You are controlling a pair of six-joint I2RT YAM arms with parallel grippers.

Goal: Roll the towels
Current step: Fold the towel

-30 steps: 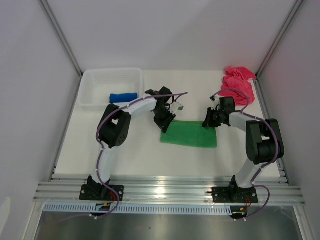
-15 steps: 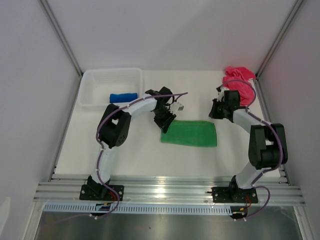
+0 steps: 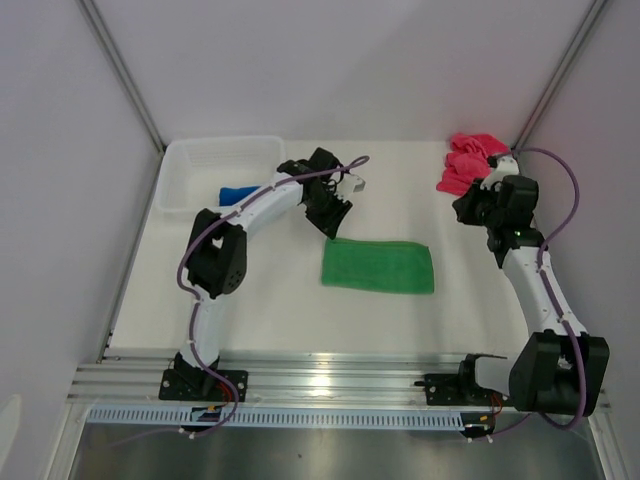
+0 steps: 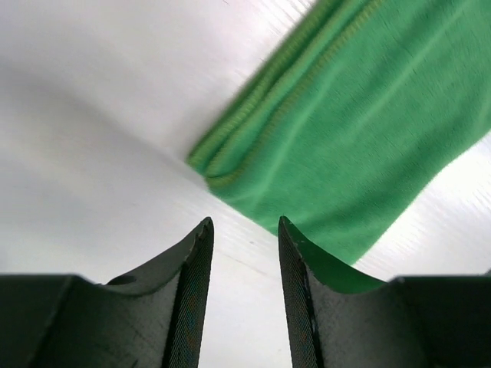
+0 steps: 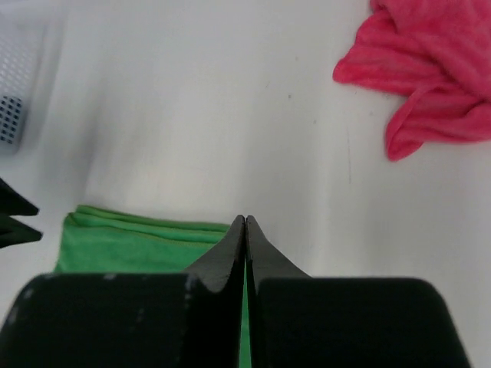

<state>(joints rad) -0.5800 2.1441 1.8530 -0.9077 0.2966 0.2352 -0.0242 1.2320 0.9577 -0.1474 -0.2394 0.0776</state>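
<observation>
green towel [image 3: 378,266] lies folded flat mid-counter [image 3: 270,310]; the left pincer [image 4: 244,228], spread and empty, hovers just off its 10 o'clock corner. the right pincer [image 5: 244,226], pressed together, holds nothing near the crumpled pink towel [image 3: 472,160] at 1 o'clock. the blue towel [image 3: 230,194] sits rolled in the white basket [image 3: 190,170] at 11 o'clock.

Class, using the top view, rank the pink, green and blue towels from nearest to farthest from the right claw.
1. Pink towel, just beyond the right claw.
2. Green towel, mid-table, to its left.
3. Blue towel, in the basket, far left.
</observation>
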